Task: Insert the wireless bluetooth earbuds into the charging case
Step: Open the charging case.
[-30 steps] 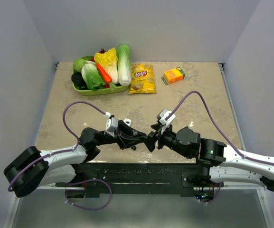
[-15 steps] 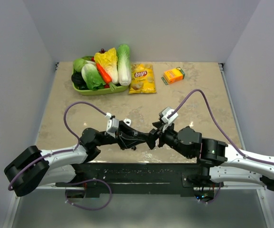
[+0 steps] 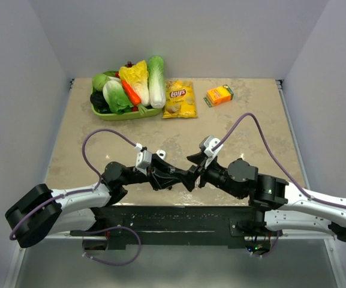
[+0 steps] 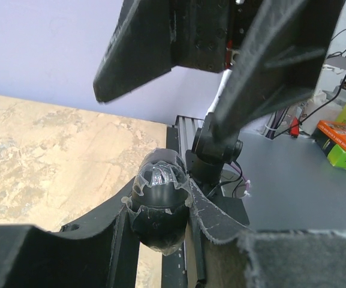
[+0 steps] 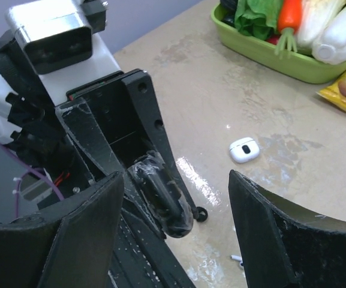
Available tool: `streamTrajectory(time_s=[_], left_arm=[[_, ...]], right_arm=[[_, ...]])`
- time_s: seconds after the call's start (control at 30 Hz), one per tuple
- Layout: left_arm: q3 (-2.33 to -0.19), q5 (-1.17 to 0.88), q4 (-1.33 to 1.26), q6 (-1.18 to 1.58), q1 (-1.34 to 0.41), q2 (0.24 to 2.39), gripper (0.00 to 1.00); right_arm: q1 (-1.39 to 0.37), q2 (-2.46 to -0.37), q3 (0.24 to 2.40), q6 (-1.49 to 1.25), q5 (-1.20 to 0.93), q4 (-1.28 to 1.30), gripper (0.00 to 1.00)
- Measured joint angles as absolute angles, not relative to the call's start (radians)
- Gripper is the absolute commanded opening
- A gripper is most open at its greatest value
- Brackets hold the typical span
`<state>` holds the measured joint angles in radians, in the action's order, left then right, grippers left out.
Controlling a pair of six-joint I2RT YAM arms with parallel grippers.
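While my left gripper (image 4: pixel 159 207) clamps a glossy black rounded case (image 4: pixel 158 186), likely the charger | right gripper (image 5: pixel 174 180) gapes wide, empty | one tiny white earbud (image 5: pixel 201 214) on beige table (image 5: pixel 268 102) beneath | other unseen | insertion seemingly pending

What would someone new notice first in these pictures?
At the table's near edge, the left pincer grips a dark rounded object wrapped in clear film, with the open right pincer facing it tip to tip. At the back left, a green tray of bright vegetables stands out.
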<state>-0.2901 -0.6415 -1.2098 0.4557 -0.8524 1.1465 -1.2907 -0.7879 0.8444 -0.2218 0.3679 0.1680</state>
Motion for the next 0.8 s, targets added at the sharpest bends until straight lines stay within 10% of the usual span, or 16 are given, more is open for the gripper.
streamTrajectory(time_s=[0.8], left_arm=[[-0.253, -0.632, -1.225, 0.427, -0.867, 1.118, 0.00]], right_arm=[[-1.293, -0.850, 0.844, -0.238, 0.357, 0.212, 0.65]])
